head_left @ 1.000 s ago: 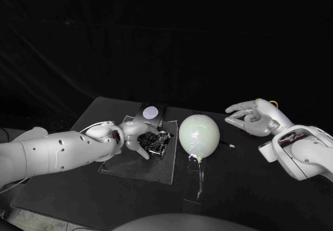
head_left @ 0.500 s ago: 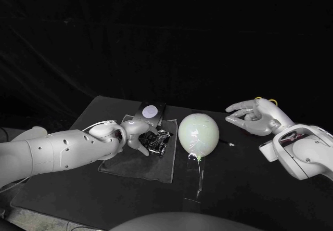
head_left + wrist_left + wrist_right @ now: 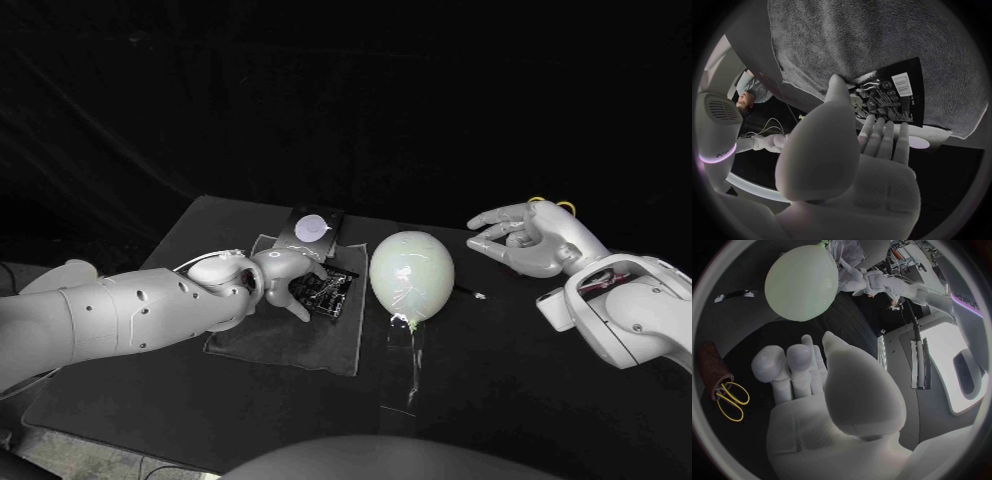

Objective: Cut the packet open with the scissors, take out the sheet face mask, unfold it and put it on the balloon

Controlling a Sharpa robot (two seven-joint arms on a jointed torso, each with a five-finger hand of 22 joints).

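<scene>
Left hand [image 3: 286, 270], fingers spread, empty, sits over the packet [image 3: 325, 290]: pinch 1 edge firmly. Right hand [image 3: 526, 240], half open, holds nothing; scissors [image 3: 731, 396] lie just beyond it

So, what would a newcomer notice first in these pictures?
First the pale balloon, lying in the middle. On its left side the left hand reaches over a shiny black packet on a grey cloth; on the other side the right hand hangs empty, with yellow-handled scissors beyond it.
</scene>
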